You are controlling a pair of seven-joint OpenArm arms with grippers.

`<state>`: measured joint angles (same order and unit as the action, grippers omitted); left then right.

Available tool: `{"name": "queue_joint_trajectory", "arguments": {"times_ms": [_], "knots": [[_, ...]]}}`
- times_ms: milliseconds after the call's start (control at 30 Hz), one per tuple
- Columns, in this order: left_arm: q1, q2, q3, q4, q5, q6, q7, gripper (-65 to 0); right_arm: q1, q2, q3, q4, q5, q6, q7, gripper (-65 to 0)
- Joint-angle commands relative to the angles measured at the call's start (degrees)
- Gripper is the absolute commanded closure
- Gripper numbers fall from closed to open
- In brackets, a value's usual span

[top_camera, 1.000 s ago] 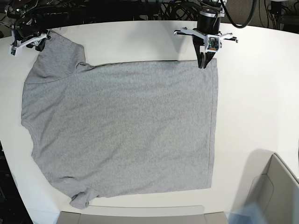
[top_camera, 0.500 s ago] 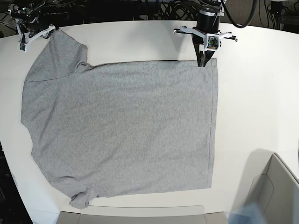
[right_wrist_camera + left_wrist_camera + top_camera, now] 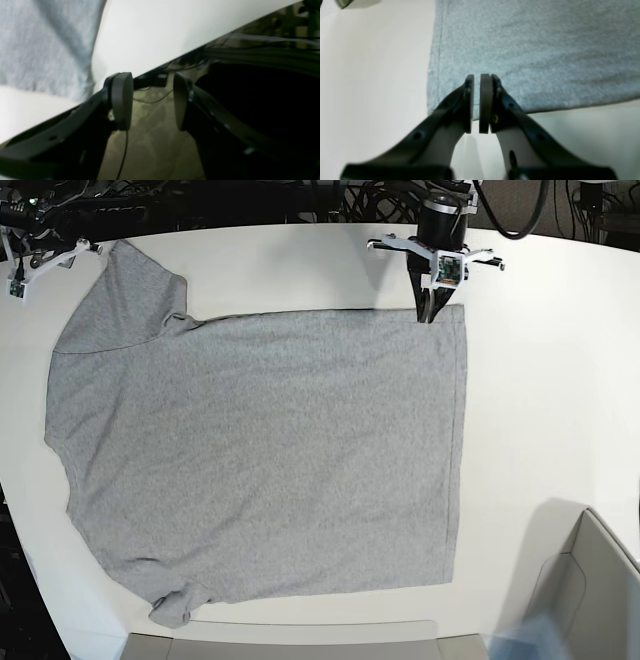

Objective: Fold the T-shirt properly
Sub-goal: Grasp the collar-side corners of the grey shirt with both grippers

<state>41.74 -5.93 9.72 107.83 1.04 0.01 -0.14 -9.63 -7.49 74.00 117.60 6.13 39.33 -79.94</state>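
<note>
On the white tabletop [image 3: 560,380] in the base view, the heather-grey short-sleeved cotton T-shirt [image 3: 260,460] lies flat, plain side up, one sleeve toward the far left corner, the other at the near edge. The left gripper [image 3: 428,315] sits at the shirt's far hem corner. The right gripper [image 3: 22,268] is off the far left table corner, just beside the upper sleeve and apart from it. A pale grey bin [image 3: 585,595] stands at the near right.

Left wrist view: the left gripper [image 3: 476,100] has its two pads nearly together, only a thin slit between them, right over the hem corner of the T-shirt [image 3: 532,50]. They are not pinching any fabric; the shirt lies flat below the pads.

Right wrist view: the right gripper [image 3: 152,100] is about half open with nothing between the pads; behind the gap are dark cables [image 3: 250,50] and floor. The T-shirt [image 3: 45,45] sleeve lies at upper left on the table.
</note>
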Motion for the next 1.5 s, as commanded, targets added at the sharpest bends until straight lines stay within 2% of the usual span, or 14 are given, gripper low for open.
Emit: {"name": "queue_joint_trajectory", "arguments": {"times_ms": [0,167,300,533,633,767,833,933,1067,1267,1400,1467], "knots": [[0.42,-0.44,2.02,0.87,1.73,0.12,-1.66,-5.6,1.14,0.50,0.42,0.86,0.07,0.67,-0.06,-25.8],[0.42,-0.44,3.16,0.87,5.16,0.12,-1.66,-5.6,5.98,0.32,0.42,0.86,-0.02,0.67,-0.06,-20.3],[0.42,-0.53,2.64,0.87,5.25,0.12,-1.66,-5.7,8.27,0.32,0.42,0.86,-0.28,0.67,-0.06,-18.5],[1.30,-3.87,3.08,0.87,4.81,0.12,-1.66,-5.7,4.92,0.06,0.25,0.86,-0.55,0.67,-0.06,-26.1],[1.30,-5.36,2.99,0.87,4.81,0.12,-1.66,-5.7,4.40,-1.17,-0.11,0.86,-0.46,0.67,-0.06,-27.3],[1.12,-5.89,3.16,0.87,4.81,0.12,-1.66,-5.7,2.29,-1.35,-8.55,0.77,-0.02,0.67,-0.06,-27.3],[1.03,-5.89,3.16,0.87,4.72,0.12,-1.66,-5.7,1.14,-1.51,-12.94,0.77,1.56,0.67,-0.06,-27.3],[0.95,-6.07,3.16,0.87,4.72,0.12,-1.66,-5.7,1.58,-1.51,-15.75,0.68,4.81,0.67,-0.06,-27.1],[0.95,-6.15,3.16,0.87,4.72,0.12,-1.66,-5.7,1.94,-1.51,-16.02,0.68,10.26,0.67,-0.06,-27.1],[0.86,-6.15,3.08,-1.77,4.72,0.12,-1.66,-5.7,-3.43,-1.51,-14.88,0.33,15.63,0.67,-0.06,-27.0],[0.77,-6.15,3.16,-2.73,4.72,0.12,-1.66,-5.7,-5.89,-1.51,-13.91,-5.29,20.11,0.67,-0.06,-27.0],[0.77,-6.15,3.16,-2.64,4.72,0.12,-1.66,-5.7,-6.15,-1.51,-10.92,-7.93,21.08,0.67,-0.06,-27.0]]}}
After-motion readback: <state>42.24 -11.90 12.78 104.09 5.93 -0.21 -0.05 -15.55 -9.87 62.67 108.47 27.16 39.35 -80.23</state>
